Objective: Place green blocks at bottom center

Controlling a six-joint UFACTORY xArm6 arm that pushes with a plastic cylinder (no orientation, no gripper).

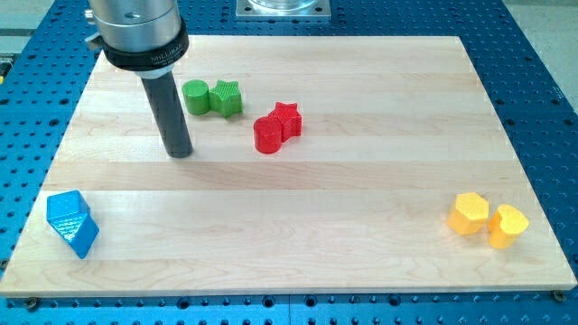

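Note:
A green round block (195, 97) and a green star-shaped block (227, 97) sit touching side by side near the view's top, left of centre, on the wooden board (298, 226). My tip (180, 152) rests on the board just below and left of the green round block, a short gap apart from it. The rod rises to the arm's grey housing at the view's top left.
Two red blocks, a round one (268, 135) and a star (287, 118), touch just right of the green pair. Two blue blocks lie at the bottom left. Two yellow blocks (470, 214) (507, 225) lie at the bottom right.

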